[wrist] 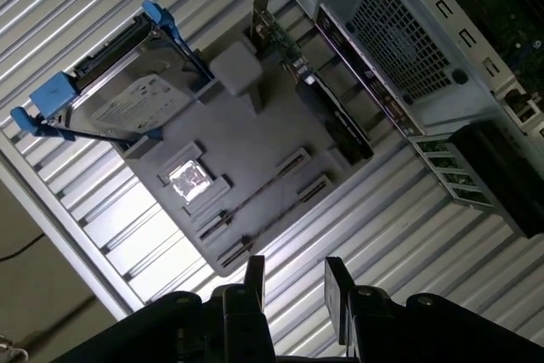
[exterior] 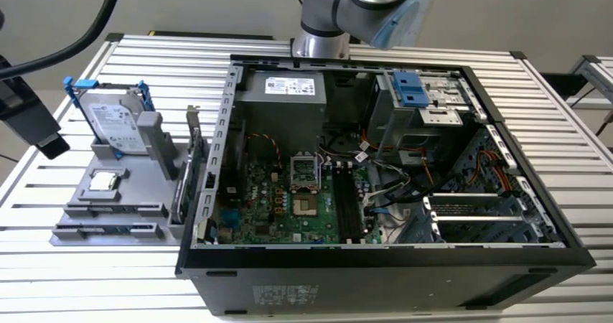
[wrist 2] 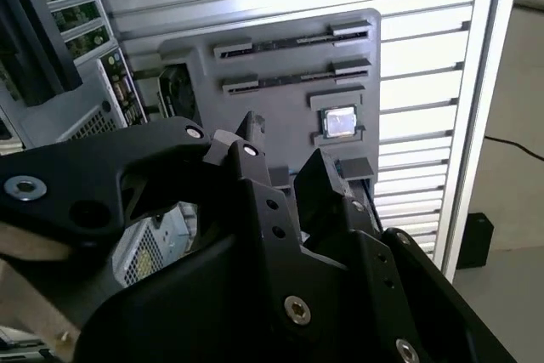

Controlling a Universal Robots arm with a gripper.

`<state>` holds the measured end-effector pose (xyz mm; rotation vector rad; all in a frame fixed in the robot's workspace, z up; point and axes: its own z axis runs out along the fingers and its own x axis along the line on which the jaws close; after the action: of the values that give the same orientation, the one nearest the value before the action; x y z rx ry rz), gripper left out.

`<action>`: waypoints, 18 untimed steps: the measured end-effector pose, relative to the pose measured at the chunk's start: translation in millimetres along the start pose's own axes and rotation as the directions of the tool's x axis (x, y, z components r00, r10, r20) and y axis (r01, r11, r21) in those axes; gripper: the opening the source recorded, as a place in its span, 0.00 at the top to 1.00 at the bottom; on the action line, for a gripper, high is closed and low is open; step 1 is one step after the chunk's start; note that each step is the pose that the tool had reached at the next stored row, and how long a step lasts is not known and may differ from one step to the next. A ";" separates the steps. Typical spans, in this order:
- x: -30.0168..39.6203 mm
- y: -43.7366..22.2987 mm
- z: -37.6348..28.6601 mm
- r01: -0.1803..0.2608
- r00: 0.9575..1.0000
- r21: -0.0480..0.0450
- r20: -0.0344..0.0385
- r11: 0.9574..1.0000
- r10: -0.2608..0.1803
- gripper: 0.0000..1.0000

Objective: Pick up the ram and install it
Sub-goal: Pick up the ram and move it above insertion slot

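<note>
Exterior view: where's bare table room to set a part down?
Bare table slats in front of the gray tray, and behind it toward the far edge. Also beside the computer case, on the exterior view's right. Crowded: the tray, inside the case.

An open computer case (exterior: pixel 383 273) lies on its side across the middle of the slatted bench (exterior: pixel 57 287), its motherboard (exterior: pixel 278 201) facing up. Beside it, toward the bench's edge on the exterior view's left, a grey holder (exterior: pixel 82 212) carries a blue-framed hard drive (exterior: pixel 115 125) and a silver processor chip (exterior: pixel 103 183). An upright expansion card (exterior: pixel 192 179) stands in the holder, nearest the case.
</note>
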<state>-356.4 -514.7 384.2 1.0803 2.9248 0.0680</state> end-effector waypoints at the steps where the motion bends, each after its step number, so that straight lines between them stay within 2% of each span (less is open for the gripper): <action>1: 0.0 0.0 0.1 -0.004 1.000 0.000 0.000 1.000 0.004 0.00; 18: 0.0 -0.1 1.6 -0.081 0.997 0.000 0.004 0.997 0.081 0.00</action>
<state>-356.4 -514.7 382.6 1.1980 2.8767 0.0665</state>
